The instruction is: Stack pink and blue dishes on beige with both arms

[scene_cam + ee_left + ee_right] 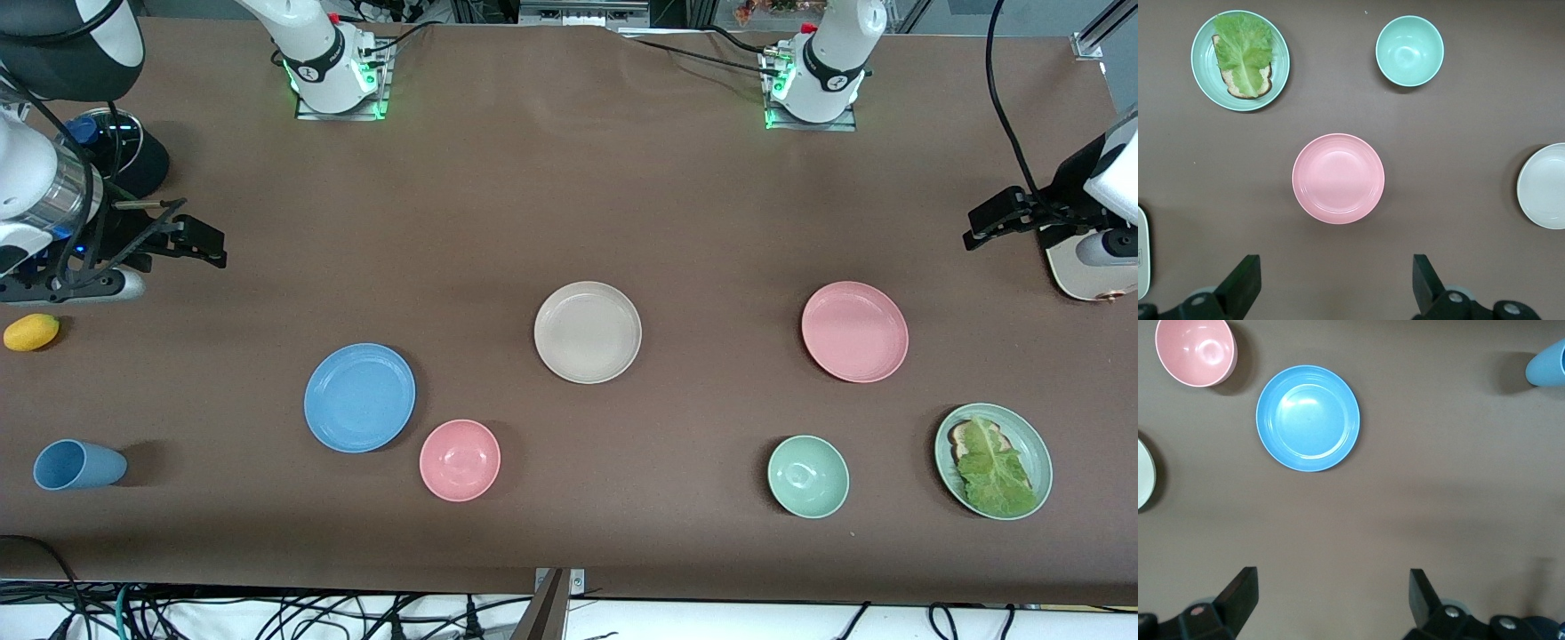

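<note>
The beige plate lies at the middle of the table. The pink plate lies beside it toward the left arm's end, and the blue plate lies toward the right arm's end, a little nearer the front camera. All three lie flat and apart. My left gripper hangs open over bare table at its end; its wrist view shows the pink plate ahead of the empty gripper. My right gripper hangs open over bare table at its end, with the blue plate ahead of it.
A pink bowl sits beside the blue plate, nearer the camera. A green bowl and a green plate with lettuce lie nearer the camera than the pink plate. A blue cup and a yellow fruit lie at the right arm's end.
</note>
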Robot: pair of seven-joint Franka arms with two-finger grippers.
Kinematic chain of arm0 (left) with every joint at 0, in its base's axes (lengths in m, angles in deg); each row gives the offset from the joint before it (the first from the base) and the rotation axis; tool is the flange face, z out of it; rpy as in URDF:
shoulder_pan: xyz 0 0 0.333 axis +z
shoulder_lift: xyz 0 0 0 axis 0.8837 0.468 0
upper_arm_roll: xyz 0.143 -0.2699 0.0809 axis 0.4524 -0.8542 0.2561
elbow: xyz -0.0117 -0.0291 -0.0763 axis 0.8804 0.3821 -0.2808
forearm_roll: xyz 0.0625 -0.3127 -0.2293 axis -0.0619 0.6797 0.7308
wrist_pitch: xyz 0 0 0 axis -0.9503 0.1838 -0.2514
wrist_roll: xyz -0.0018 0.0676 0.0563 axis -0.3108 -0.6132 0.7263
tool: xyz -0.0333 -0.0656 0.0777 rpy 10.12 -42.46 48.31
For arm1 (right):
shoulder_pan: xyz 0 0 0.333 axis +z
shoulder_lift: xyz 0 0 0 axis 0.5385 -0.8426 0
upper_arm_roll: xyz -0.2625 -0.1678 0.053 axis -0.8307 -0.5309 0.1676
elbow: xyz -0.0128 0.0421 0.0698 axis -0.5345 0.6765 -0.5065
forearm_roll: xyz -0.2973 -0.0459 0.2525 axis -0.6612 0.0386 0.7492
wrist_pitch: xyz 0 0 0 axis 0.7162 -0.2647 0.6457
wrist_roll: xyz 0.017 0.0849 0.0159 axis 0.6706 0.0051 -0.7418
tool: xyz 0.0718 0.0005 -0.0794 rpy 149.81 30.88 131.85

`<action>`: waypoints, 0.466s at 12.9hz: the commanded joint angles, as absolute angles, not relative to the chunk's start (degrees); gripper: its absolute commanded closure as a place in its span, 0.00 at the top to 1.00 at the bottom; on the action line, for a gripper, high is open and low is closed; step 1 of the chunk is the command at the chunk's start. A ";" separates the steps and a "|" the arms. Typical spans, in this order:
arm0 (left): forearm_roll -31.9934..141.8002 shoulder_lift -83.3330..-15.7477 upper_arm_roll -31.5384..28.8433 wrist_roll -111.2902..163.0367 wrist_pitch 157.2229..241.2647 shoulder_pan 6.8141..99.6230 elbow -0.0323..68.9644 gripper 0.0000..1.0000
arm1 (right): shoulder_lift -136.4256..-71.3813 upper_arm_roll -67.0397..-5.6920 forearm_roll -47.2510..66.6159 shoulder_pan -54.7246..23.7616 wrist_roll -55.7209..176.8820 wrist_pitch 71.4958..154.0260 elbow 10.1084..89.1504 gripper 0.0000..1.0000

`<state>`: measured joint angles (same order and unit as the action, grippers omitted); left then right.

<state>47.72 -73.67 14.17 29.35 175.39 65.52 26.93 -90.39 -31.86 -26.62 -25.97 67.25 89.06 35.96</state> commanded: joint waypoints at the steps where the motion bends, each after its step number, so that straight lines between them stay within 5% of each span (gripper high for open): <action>1: 46.09 -73.05 14.25 29.78 174.63 64.99 25.63 1.00 | -89.58 -31.71 -26.64 -26.43 66.84 89.33 37.60 1.00; 6: 46.09 -72.96 14.34 29.78 174.63 64.99 25.63 1.00 | -89.76 -31.71 -26.64 -26.43 66.67 89.08 37.00 1.00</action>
<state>47.72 -73.61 14.17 29.35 175.40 65.48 26.93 -90.45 -31.95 -26.64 -25.99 67.25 89.14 36.42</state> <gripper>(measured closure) 0.000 0.000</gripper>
